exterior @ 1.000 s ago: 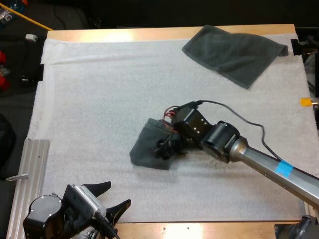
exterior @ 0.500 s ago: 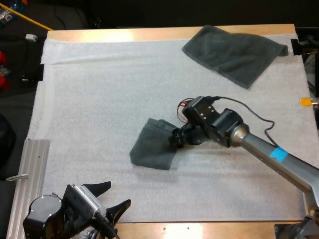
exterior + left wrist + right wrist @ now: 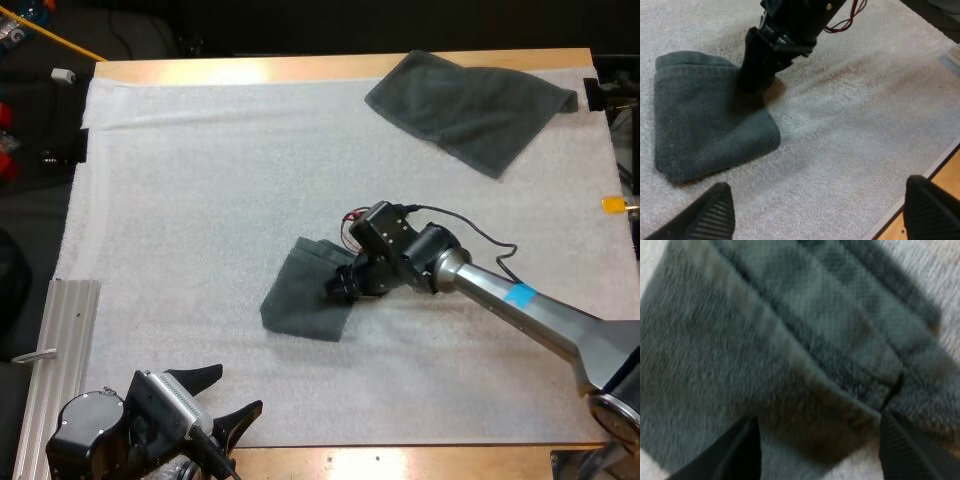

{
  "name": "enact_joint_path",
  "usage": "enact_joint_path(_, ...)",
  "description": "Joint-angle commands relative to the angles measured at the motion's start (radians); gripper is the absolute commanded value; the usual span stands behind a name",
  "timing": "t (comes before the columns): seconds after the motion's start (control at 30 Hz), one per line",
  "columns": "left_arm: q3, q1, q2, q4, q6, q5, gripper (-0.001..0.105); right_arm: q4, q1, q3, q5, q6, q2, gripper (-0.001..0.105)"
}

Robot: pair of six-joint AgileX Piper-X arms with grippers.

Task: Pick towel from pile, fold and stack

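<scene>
— What is the big white thing?
— A soft white mat [image 3: 200,180]. It lies on a wooden table [image 3: 300,68].
— And the shiny thing at the side?
— A long grey metal rail [image 3: 62,340]. It lies just beside the mat's left edge, near the front.

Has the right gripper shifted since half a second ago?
Yes. The right gripper has come back left, onto the folded towel's right edge; that towel stayed put.

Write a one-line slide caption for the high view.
Right gripper at the edge of the folded towel; second towel at the far right corner of the mat; left gripper open.
</scene>
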Motion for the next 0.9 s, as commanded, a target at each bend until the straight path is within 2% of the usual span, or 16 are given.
enact_joint_path(0.0, -0.009, -0.004, 0.001, -0.004, -0.002, 0.007, 0.069, -0.018, -0.002, -0.006, 0.018, -0.015, -0.001, 0.051)
enact_joint_path(0.13, -0.009, -0.004, 0.001, 0.000, -0.002, 0.007, 0.069, -0.009, -0.002, -0.006, 0.093, -0.060, 0.001, 0.051)
enact_joint_path(0.33, -0.009, -0.004, 0.001, 0.000, -0.002, 0.007, 0.069, -0.009, -0.002, -0.006, 0.072, -0.080, 0.021, 0.051)
enact_joint_path(0.43, -0.009, -0.004, 0.001, 0.000, -0.002, 0.007, 0.069, -0.009, -0.002, -0.006, -0.014, -0.080, 0.030, 0.051)
enact_joint_path(0.53, -0.009, -0.004, 0.001, 0.000, -0.002, 0.007, 0.069, -0.009, -0.002, -0.006, -0.049, -0.080, 0.029, 0.051)
enact_joint_path(0.87, -0.009, -0.004, 0.001, 0.000, -0.002, 0.007, 0.069, 0.020, 0.005, -0.006, -0.015, -0.080, -0.019, 0.045)
